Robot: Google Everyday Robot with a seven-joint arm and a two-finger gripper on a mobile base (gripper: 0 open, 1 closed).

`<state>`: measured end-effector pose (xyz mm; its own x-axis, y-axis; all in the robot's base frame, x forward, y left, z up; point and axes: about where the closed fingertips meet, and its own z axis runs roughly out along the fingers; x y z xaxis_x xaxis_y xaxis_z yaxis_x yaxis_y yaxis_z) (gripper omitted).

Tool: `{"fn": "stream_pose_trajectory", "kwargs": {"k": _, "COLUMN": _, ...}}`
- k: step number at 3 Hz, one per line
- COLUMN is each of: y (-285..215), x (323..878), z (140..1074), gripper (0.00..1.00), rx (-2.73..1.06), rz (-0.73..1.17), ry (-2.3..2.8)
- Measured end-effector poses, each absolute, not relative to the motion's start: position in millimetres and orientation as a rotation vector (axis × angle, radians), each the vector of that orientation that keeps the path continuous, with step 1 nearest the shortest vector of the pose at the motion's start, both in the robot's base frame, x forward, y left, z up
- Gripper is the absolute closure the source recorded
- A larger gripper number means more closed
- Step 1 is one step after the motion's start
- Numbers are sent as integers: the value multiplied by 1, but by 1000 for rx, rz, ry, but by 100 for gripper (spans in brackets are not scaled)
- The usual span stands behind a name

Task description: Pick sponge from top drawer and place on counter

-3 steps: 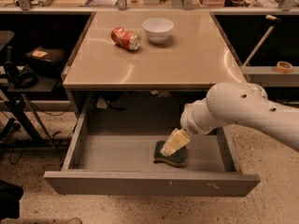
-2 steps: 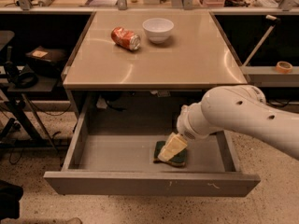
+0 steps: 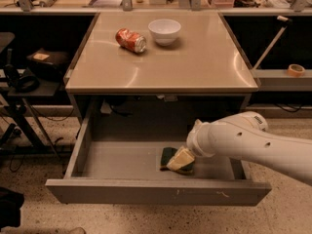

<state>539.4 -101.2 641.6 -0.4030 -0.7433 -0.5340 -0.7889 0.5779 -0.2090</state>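
Inside the open drawer [image 3: 146, 194] we see the sponge [image 3: 167, 155] lying right of centre, our gripper [image 3: 179, 160] down on top of it; how far open it is we cannot tell. On the counter [image 3: 195, 67] sit a can [image 3: 130, 39] and a bowl [image 3: 164, 30]

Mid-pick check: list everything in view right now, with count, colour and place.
counter: one, glossy beige, centre of view
top drawer: one, grey-beige, pulled open below the counter
sponge: one, dark green, in the top drawer, right of centre
soda can: one, red, on its side, counter back left
bowl: one, white, on the counter beside the soda can
tape roll: one, tan, shelf at far right
arm: one, white, reaching in from the right
gripper: one, cream, in the top drawer at the sponge
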Motion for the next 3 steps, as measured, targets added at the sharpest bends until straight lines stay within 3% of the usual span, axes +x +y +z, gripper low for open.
{"fn": "stream_pose_trajectory", "kwargs": {"k": 1, "y": -112, "x": 587, "z": 642, "gripper": 0, "rx": -1119, "rz": 11, "ry": 2175}}
{"fn": "stream_pose_trajectory", "kwargs": {"k": 3, "y": -115, "x": 576, "z": 630, "gripper": 0, "rx": -1089, "rz": 32, "ry": 2214}}
